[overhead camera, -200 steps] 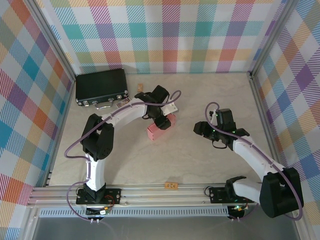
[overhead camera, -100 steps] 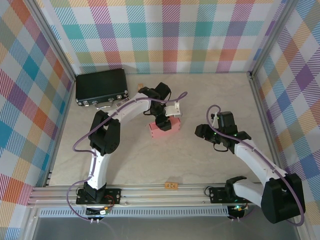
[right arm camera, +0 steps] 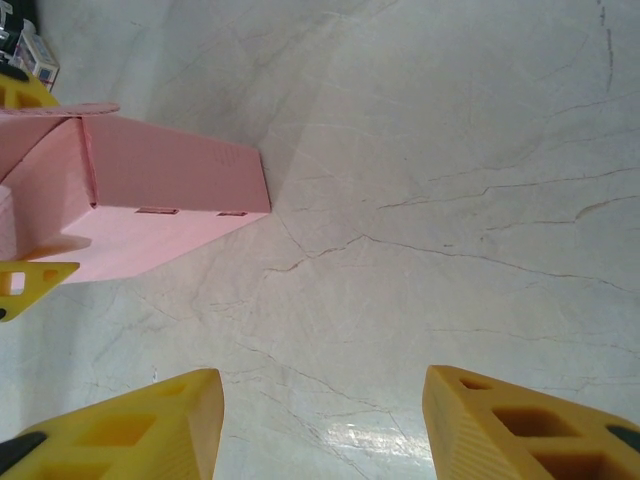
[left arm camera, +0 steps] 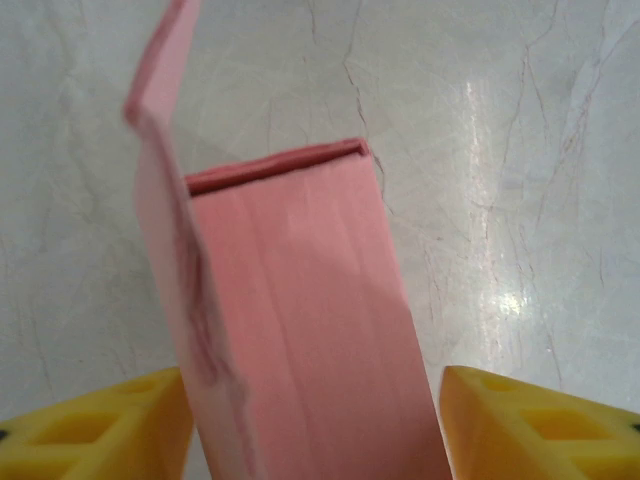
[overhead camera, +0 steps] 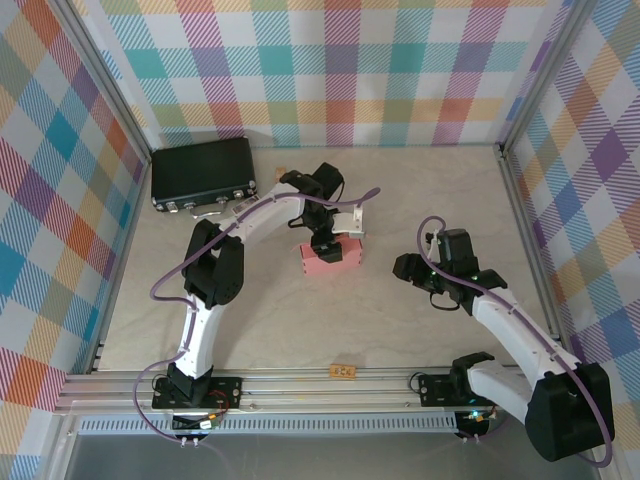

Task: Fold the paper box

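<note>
The paper box (overhead camera: 322, 262) is a small salmon-pink box lying on the marble table (overhead camera: 400, 190) near the middle. In the left wrist view the box (left arm camera: 300, 320) runs up between the yellow fingers (left arm camera: 100, 425), one flap raised at its left edge. My left gripper (overhead camera: 333, 243) straddles it, open; the left finger sits against the box's side and a gap shows before the right finger. My right gripper (overhead camera: 418, 272) hovers to the box's right, open and holding nothing. In its wrist view the box (right arm camera: 160, 190) lies at the upper left, ahead of the right gripper (right arm camera: 320, 420).
A black case with metal latches (overhead camera: 203, 175) stands at the back left. A small tan piece (overhead camera: 343, 372) lies by the near rail and another (overhead camera: 281, 174) lies beside the case. Plaid walls close in three sides.
The left arm carried the box a little to the right and its jaws have widened off the box's right side. The right gripper drifted slightly right and nearer.
</note>
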Robot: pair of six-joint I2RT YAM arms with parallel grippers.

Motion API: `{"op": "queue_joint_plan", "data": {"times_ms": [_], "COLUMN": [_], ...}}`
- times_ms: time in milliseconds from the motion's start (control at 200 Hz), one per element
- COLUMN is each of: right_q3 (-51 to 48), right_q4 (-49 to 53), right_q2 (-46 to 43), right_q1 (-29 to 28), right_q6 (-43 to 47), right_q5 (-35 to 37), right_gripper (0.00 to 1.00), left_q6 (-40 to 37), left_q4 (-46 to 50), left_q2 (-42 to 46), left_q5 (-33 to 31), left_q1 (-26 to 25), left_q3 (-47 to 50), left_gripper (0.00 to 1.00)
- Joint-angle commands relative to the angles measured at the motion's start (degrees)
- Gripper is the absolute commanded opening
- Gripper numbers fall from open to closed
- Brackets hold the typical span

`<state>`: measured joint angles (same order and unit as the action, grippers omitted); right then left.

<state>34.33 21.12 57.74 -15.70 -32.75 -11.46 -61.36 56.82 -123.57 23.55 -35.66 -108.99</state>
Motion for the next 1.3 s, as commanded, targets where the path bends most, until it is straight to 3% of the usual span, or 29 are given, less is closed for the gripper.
{"op": "queue_joint_plan", "data": {"times_ms": [0, 170, 440, 650, 965, 1120, 1295], "right_q3": [-0.14, -0.11, 2.94, 9.86, 19.58, 23.10, 26.60], "right_q4": [1.16, 0.63, 0.85, 1.98, 2.60, 4.36, 8.02], "right_q2": [-0.96, -0.36, 2.22, 7.77, 17.75, 20.36, 22.87], "right_q1": [0.32, 0.32, 0.48, 0.46, 0.38, 0.32, 0.24], "right_q6": [-0.24, 0.42, 4.94, 13.56, 32.49, 42.55, 51.76], "right_q5": [0.74, 0.92, 1.44, -0.29, -8.67, -12.36, -15.92], "right_gripper": [0.56, 0.57, 0.59, 0.59, 0.58, 0.57, 0.54], "left_q6": [-0.84, 1.62, 7.25, 23.86, 51.20, 59.88, 60.65], "left_q4": [-0.18, -0.64, -2.90, -18.87, -22.35, -22.19, -21.74], "left_q2": [-0.01, 1.42, 8.55, 22.28, 38.07, 46.41, 51.79], "left_q5": [2.04, 2.60, -0.22, -5.70, -23.30, -24.96, -21.92], "left_q1": [0.60, 0.52, -0.02, 0.13, 1.69, 2.97, 3.30], "left_q3": [-1.89, -2.76, 0.95, 14.70, 29.51, 37.25, 43.70], "left_gripper": [0.71, 0.81, 0.82, 0.83, 0.82, 0.88, 0.86]}}
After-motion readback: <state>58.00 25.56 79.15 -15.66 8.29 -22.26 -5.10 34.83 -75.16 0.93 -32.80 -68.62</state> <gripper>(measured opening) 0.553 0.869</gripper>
